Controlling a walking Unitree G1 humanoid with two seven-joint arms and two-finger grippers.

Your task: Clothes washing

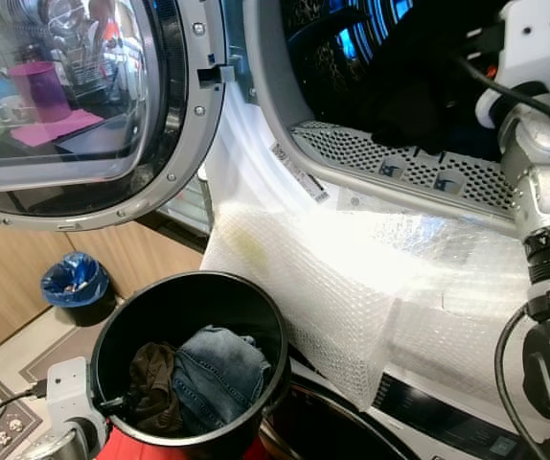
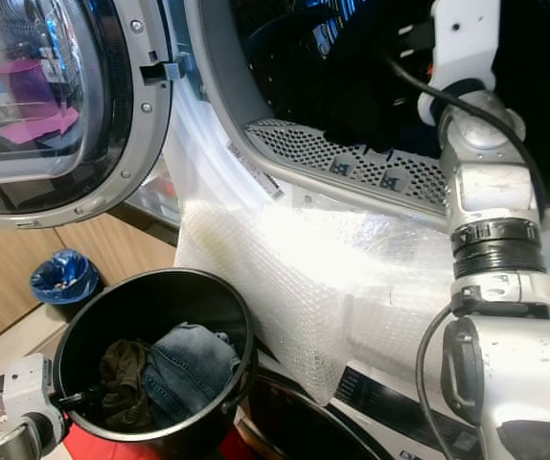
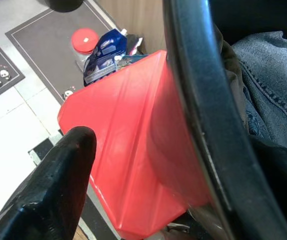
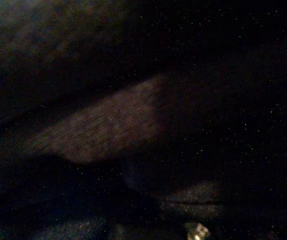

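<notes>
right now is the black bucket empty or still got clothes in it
Not empty: the black bucket holds blue jeans and a dark brown garment.

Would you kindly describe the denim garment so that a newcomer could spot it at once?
Start at the open washing machine with bubble wrap draped over its front. Below that, at the left, stands a round black bucket whose rim the left gripper pinches. The denim garment lies crumpled inside, faded blue, beside a dark brown garment.

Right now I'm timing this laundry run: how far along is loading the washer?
Door is open. Right arm reaches into the drum, where dark fabric shows. Left gripper holds the black bucket's rim. Jeans and a brown garment remain inside.
</notes>
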